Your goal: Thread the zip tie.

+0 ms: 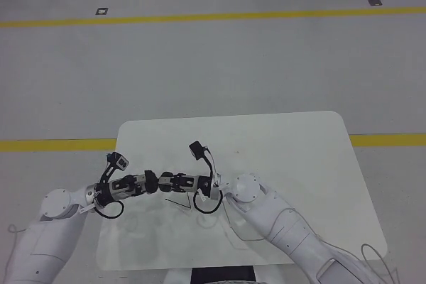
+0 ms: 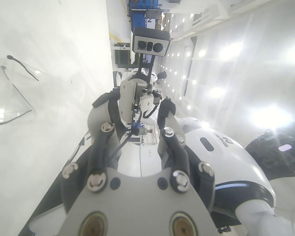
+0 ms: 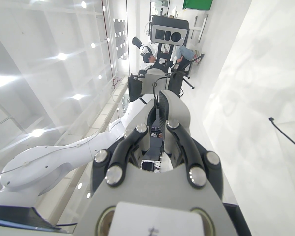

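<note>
Zip ties (image 2: 24,67), thin and black, lie on the white table (image 1: 298,142) beside the meeting grippers. They are likely light, springy and slippery, so best pinched near the head. Left gripper (image 2: 134,103) is spread; right gripper (image 3: 158,99) is pressed together.

— What do your robot's arms look like?
— Your left arm (image 1: 53,206) and right arm (image 1: 284,227) are white, round and smooth. Thin pale cables (image 3: 26,163) run along them, and black cables (image 1: 206,206) loop at the wrists.
— And the ends?
— Look at your left gripper (image 2: 134,104): a grey metal plate, black bars and shiny round screws (image 2: 95,180). Its fingers (image 2: 168,114) are grey with black tips. Your right gripper (image 3: 159,99) looks the same. Each wrist has a black box camera (image 2: 151,45) with a grey face on a thin stalk.
— The body?
— A white shell (image 2: 211,153) with a black oval, grey letters and a blue strip (image 2: 232,185).
</note>
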Controlling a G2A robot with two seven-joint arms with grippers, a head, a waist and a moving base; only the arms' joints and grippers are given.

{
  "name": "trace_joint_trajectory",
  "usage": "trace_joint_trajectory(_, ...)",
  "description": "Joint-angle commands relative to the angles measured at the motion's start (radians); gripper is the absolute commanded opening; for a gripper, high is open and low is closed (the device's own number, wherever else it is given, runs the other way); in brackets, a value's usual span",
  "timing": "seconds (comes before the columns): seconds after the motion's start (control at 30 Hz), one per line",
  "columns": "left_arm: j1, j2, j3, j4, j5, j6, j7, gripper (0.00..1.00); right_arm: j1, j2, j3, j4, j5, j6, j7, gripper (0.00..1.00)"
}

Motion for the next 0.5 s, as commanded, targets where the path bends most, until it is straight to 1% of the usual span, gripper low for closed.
trace_joint_trajectory(0.0, -0.001, 0.001, 0.001, 0.001, 0.000, -0.001, -0.001, 0.04, 0.000, 0.000, 0.000, 0.000, -0.001, 0.000, -0.001, 0.00)
trace_joint_trajectory(0.07, -0.001, 0.001, 0.003, 0.001, 0.000, -0.001, -0.001, 0.00, 0.000, 0.000, 0.000, 0.000, -0.001, 0.000, -0.002, 0.00)
trace_joint_trajectory(0.47, -0.003, 0.004, 0.009, 0.004, -0.003, -0.003, -0.001, 0.00, 0.000, 0.001, -0.001, 0.000, -0.001, 0.000, -0.004, 0.00)
